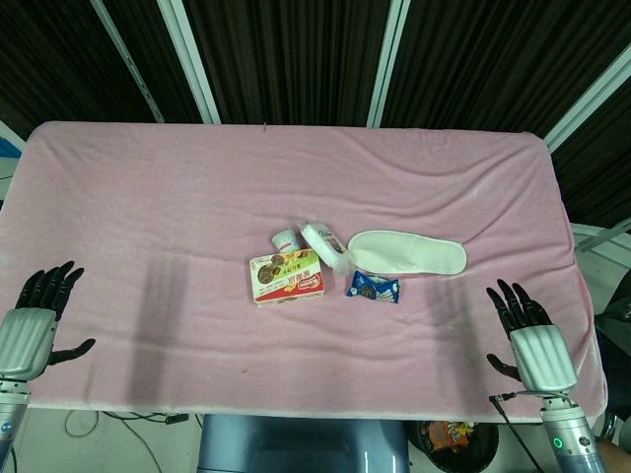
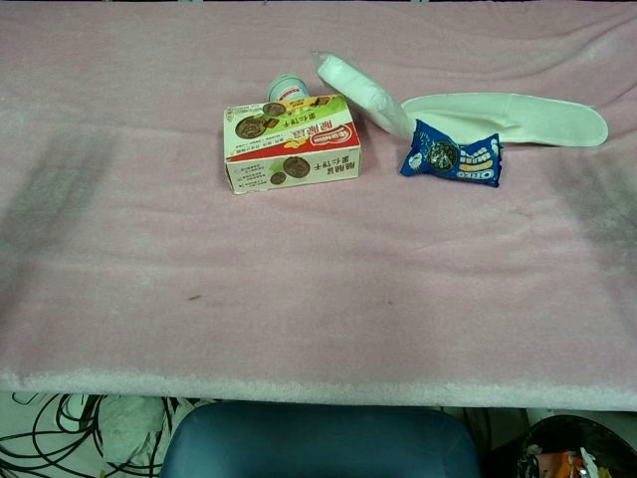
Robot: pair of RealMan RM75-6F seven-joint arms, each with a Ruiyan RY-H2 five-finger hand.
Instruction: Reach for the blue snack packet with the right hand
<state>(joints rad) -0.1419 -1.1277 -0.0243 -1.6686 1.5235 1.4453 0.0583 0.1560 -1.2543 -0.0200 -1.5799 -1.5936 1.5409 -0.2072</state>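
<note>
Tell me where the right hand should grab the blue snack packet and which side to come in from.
Probably across its puffed middle, from above and from the robot's right. The blue snack packet lies flat on the pink cloth, so only its top and edges are open. The white slipper sits just behind it, while its near-right side is clear, facing the open right hand.

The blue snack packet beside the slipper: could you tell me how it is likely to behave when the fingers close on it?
The blue snack packet looks like thin, puffy film, so it probably crumples and feels light. Its glossy wrap may slide on the pink cloth. It lies flat, so rolling seems unlikely.
</note>
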